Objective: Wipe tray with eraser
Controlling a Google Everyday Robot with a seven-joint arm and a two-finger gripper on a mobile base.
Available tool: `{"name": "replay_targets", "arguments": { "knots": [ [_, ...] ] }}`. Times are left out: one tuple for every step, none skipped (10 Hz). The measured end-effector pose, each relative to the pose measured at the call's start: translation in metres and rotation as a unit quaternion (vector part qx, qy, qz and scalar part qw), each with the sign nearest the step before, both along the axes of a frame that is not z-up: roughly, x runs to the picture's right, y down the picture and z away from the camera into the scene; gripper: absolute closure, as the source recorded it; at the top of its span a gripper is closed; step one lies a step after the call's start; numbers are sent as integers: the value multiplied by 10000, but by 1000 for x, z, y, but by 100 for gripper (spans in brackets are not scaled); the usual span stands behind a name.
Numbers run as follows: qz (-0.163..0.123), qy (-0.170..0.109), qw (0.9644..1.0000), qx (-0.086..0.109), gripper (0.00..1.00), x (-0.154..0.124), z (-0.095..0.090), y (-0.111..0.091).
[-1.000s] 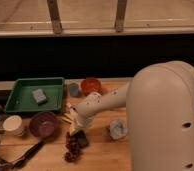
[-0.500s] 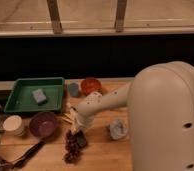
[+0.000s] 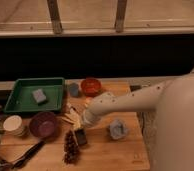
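The green tray [image 3: 20, 104] lies at the back left of the wooden table, with a grey-blue block [image 3: 39, 95] inside it. The eraser [image 3: 81, 137], a small dark block, rests on the table in front of the tray, beside a brown knobbly cluster [image 3: 70, 146]. My white arm reaches in from the right. Its gripper [image 3: 82, 129] points down at the eraser and is shut on the eraser's top. The fingers themselves are mostly hidden by the wrist.
A purple bowl [image 3: 44, 124] stands left of the gripper, and a white cup [image 3: 12, 124] beyond it. An orange bowl [image 3: 91, 86] and a blue-grey cup [image 3: 73, 90] sit behind. A crumpled grey object [image 3: 118, 129] lies to the right, a dark utensil [image 3: 26, 154] front left.
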State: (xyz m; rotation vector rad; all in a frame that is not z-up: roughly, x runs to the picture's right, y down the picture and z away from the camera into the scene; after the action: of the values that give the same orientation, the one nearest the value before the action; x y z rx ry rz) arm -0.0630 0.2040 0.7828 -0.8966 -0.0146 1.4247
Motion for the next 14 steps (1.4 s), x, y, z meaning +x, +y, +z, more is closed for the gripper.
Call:
{"name": "replay_targets", "arguments": {
  "knots": [
    [204,-183,9996,20,100,5,-4,-5],
    [370,-265,9989,71,100,10,-8,-10],
    [466,-279,9984,158,100,15,-12,-18],
    [536,-270,9979,260,100,19,-18,-28],
    [545,-265,9976,348,100,21,-25,-38],
    [539,-261,9974,410,100,21,-29,-48],
    [530,-256,9971,482,100,21,-34,-62],
    [513,-255,9968,556,100,22,-38,-79],
    [491,-258,9966,610,100,24,-40,-94],
    [405,-303,9964,675,100,22,-40,-115],
    [289,-377,9962,733,100,15,-38,-134],
    [145,-453,9957,792,100,5,-36,-151],
    [13,-522,9951,835,100,-5,-34,-165],
    [-206,-640,9937,898,100,-22,-32,-186]
  ]
}}
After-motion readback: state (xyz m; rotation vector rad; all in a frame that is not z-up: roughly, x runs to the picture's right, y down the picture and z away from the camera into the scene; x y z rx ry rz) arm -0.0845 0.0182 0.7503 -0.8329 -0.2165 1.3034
